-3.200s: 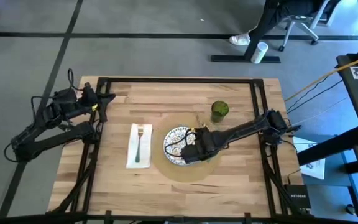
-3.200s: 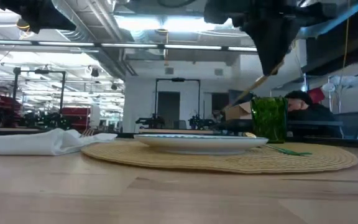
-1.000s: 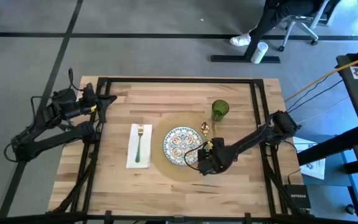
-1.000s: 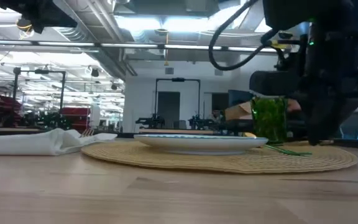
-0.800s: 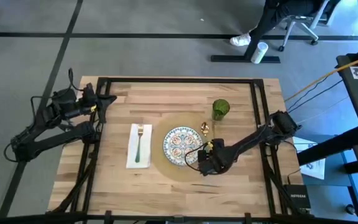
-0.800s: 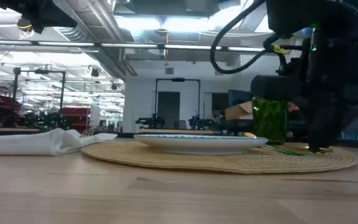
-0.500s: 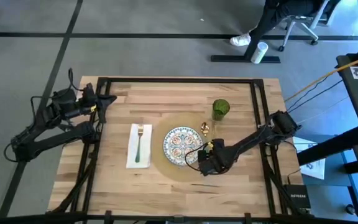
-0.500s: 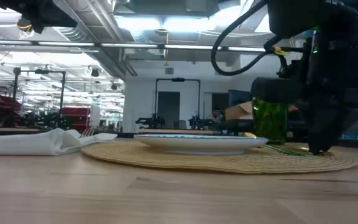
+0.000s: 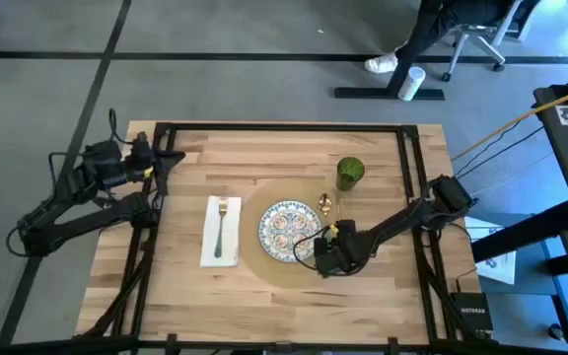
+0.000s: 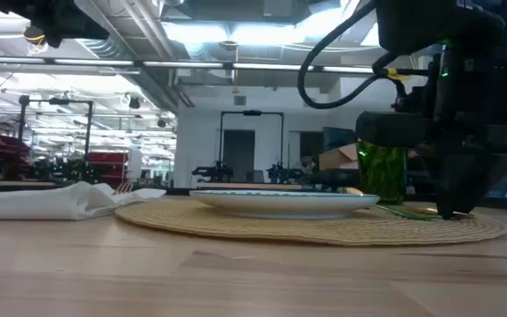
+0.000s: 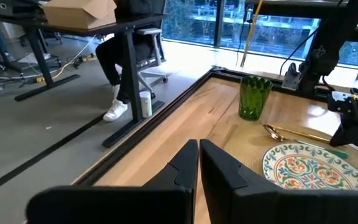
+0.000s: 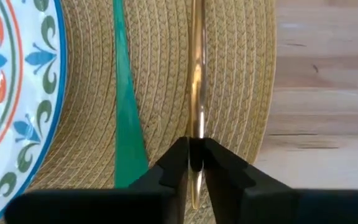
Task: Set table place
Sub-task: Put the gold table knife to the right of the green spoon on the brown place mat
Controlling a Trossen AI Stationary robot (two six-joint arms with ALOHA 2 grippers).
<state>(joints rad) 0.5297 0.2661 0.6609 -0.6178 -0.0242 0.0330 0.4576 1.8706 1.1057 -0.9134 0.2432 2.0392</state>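
Placemat (image 12: 160, 93) partly hidden by plate (image 12: 11, 93); right gripper (image 12: 194, 163) pinches gold knife (image 12: 196, 74), spoon bowl out of frame

The pale plank tabletop (image 9: 264, 296) (black-framed) fills the frame's middle. On it lie a round tan placemat (image 9: 286, 272) at centre, a white napkin (image 9: 208, 233) left, and a green glass (image 9: 349, 175) upper right.

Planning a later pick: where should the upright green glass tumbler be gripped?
Probably its side wall at mid-height, coming level from the right-arm edge of the table. The green glass tumbler stands upright, round and open-topped; the gold knife, clamped by the right end effector, lies close on the side toward the plate.
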